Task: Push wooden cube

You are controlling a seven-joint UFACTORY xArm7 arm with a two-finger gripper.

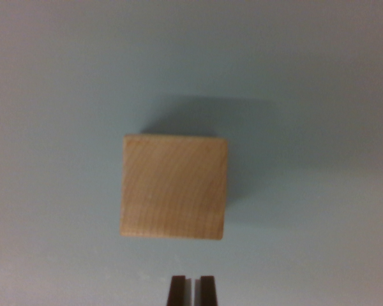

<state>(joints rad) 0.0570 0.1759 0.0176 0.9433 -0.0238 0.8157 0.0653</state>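
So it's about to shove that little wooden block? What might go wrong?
Two things, I'd guess. The gripper tips are narrow and sit slightly to the wrist view's right of the middle of the wooden cube, so the push may spin it instead of sliding it straight. The smooth blue table may also let it skid away sideways.

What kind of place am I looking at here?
Probably a plain test bench for a robot: a bare pale blue surface, one wooden cube lying on it, and the tips of a gripper at the bottom edge. Nothing else shows.
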